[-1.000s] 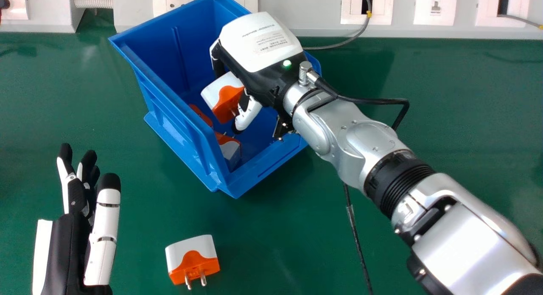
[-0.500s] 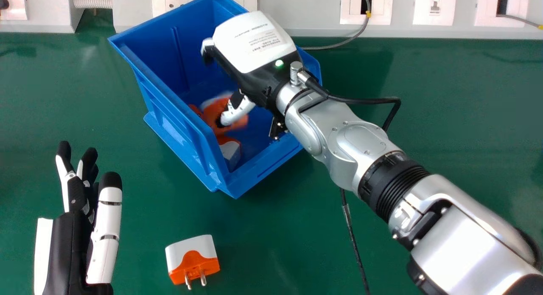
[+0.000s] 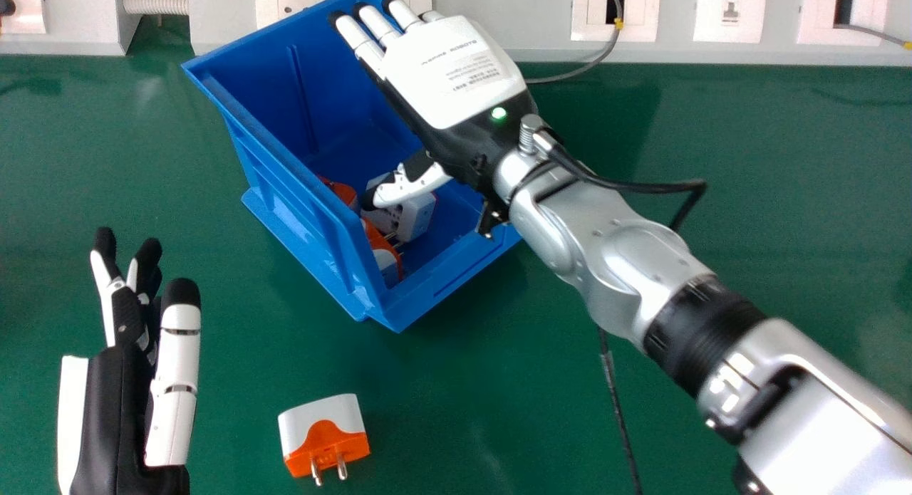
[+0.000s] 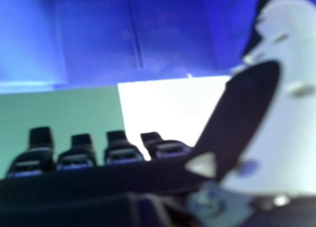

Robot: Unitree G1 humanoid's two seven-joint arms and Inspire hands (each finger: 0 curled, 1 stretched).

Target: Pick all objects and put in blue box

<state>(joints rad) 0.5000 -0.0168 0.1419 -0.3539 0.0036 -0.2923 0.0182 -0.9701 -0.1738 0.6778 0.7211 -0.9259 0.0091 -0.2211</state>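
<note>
Over the blue box [image 3: 285, 164] my right hand [image 3: 456, 75] is open, its straight fingers above the far rim and its thumb down inside. The right hand view shows my right hand [image 4: 276, 123] with fingers extended and the blue box wall [image 4: 98, 39] beyond. Inside the box, a white adapter [image 3: 413, 217] lies under the thumb, beside an orange-and-white plug [image 3: 385, 256] and another orange piece [image 3: 342, 191]. One white-and-orange plug [image 3: 324, 434] rests on the green table, prongs toward the near edge. At the left, my left hand [image 3: 114, 409] is open and holds nothing.
Behind the box runs a grey wall trunking [image 3: 520, 18] with sockets and a thin grey cable [image 3: 570, 75]. A black cable [image 3: 618, 409] hangs below my right forearm, over the green table [image 3: 784, 196].
My right hand has opened and let go of the adapter, which dropped into the box and now lies white side up. The right forearm has shifted slightly right. My left hand has barely moved.
</note>
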